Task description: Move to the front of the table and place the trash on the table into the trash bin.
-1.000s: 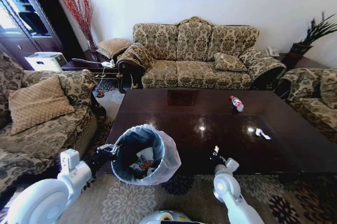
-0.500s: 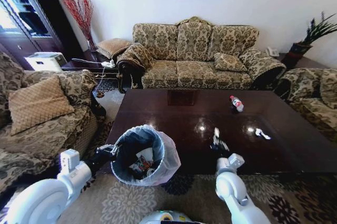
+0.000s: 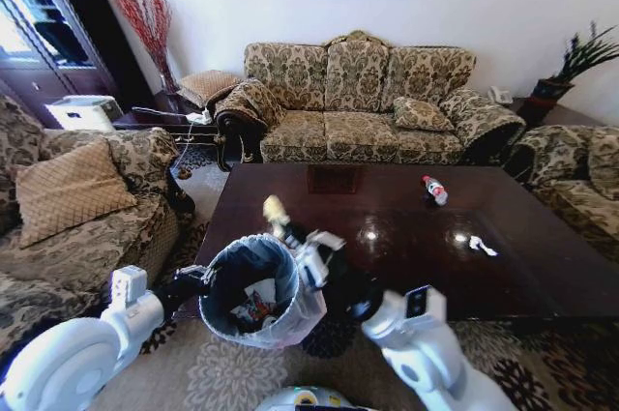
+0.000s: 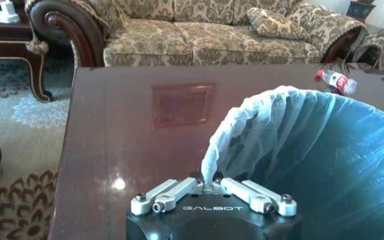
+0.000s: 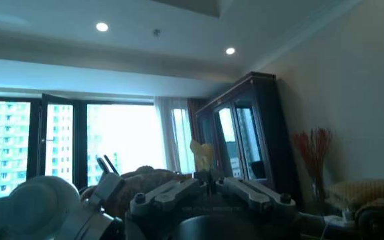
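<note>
The trash bin (image 3: 253,287), black with a white bag over its rim, hangs at the near left corner of the table (image 3: 387,237). My left gripper (image 3: 198,280) is shut on the bin's rim and bag (image 4: 245,130), its fingers (image 4: 168,192) pinched together in the left wrist view. My right gripper (image 3: 280,222) reaches across to just above the bin's far rim, shut on a small pale yellowish piece of trash (image 3: 274,207), which also shows between the fingertips (image 5: 202,152) in the right wrist view. On the table lie a clear bottle with a red label (image 3: 434,190) and a white paper wad (image 3: 481,246). Several wrappers lie inside the bin.
A patterned sofa (image 3: 363,102) stands beyond the table, and armchairs flank it on the left (image 3: 77,208) and right (image 3: 580,179). A side table with cables (image 3: 164,121) sits in the far left corner. Patterned carpet covers the floor around me.
My right arm has swung left from the table's near edge, up and across to above the bin's rim, carrying the small piece of trash. The left arm and bin stayed put.
</note>
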Controlling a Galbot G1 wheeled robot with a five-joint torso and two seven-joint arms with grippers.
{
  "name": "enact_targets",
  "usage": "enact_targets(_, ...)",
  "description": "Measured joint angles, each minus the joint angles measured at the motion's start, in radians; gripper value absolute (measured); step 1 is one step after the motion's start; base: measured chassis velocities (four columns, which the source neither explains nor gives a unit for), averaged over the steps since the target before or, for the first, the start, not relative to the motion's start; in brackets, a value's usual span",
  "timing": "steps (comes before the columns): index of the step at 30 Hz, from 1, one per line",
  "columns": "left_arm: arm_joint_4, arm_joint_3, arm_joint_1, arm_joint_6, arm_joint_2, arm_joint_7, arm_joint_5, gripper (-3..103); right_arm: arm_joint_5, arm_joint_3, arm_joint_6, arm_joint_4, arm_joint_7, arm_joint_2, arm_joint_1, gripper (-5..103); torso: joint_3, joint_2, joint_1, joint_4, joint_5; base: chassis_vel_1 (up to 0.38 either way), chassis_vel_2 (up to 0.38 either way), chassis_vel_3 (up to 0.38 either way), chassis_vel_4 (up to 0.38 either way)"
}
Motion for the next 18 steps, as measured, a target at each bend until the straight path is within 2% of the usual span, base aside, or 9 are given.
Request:
enact_targets(2, 0.000, 0.002, 0.000, 0.000, -0.002, 0.000, 0.000, 0, -0.020, -0.011, 0.000, -0.011, 0.005, 0.002, -0.004, 0, 0.000, 0.000, 0.000, -0.0001, 0.0001, 0.000, 0.000, 0.000, 0.000)
enact_targets(3, 0.000, 0.007, -0.002, 0.000, -0.010, 0.001, 0.001, 0, -0.052, -0.031, 0.000, -0.027, 0.018, 0.006, -0.010, 5, 0.000, 0.000, 0.000, 0.0000, 0.0000, 0.000, 0.000, 0.000, 0.000)
enact_targets(5, 0.000, 0.009, -0.002, 0.000, -0.013, 0.001, 0.002, 0, -0.058, -0.038, -0.001, -0.030, 0.024, 0.007, -0.011, 5, 0.000, 0.000, 0.000, 0.0000, 0.0001, 0.000, 0.000, 0.000, 0.000)
enact_targets(6, 0.000, 0.011, -0.003, -0.001, -0.017, 0.001, 0.003, 0, -0.061, -0.045, -0.003, -0.029, 0.033, 0.007, -0.011, 16, 0.000, 0.000, 0.000, 0.0000, 0.0001, 0.000, 0.000, 0.000, 0.000)
enact_targets(9, 0.000, 0.013, -0.004, -0.001, -0.021, 0.002, 0.004, 0, -0.061, -0.042, -0.005, -0.022, 0.039, 0.005, -0.012, 21, 0.000, 0.000, 0.000, 0.0000, 0.0001, 0.000, 0.000, 0.000, 0.000)
enact_targets(12, 0.000, 0.013, -0.005, -0.003, -0.022, 0.004, 0.005, 0, -0.057, -0.023, -0.004, -0.008, 0.043, 0.000, -0.021, 37, 0.000, 0.000, 0.000, 0.0000, 0.0001, 0.000, 0.000, 0.000, 0.000)
enact_targets(13, 0.000, 0.013, -0.005, -0.003, -0.022, 0.004, 0.005, 0, -0.057, -0.023, -0.004, -0.008, 0.043, 0.000, -0.021, 37, 0.000, 0.000, 0.000, 0.0000, 0.0001, 0.000, 0.000, 0.000, 0.000)
enact_targets(16, 0.000, 0.016, -0.008, -0.003, -0.025, 0.004, 0.006, 0, -0.055, 0.016, 0.013, 0.007, 0.053, 0.001, -0.043, 54, 0.000, 0.000, 0.000, 0.0001, 0.0002, 0.000, 0.000, 0.000, 0.000)
enact_targets(18, 0.000, 0.017, -0.008, -0.003, -0.027, 0.004, 0.007, 0, -0.056, 0.024, 0.015, 0.010, 0.059, 0.003, -0.047, 54, 0.000, 0.000, 0.000, 0.0000, 0.0001, 0.000, 0.000, 0.000, 0.000)
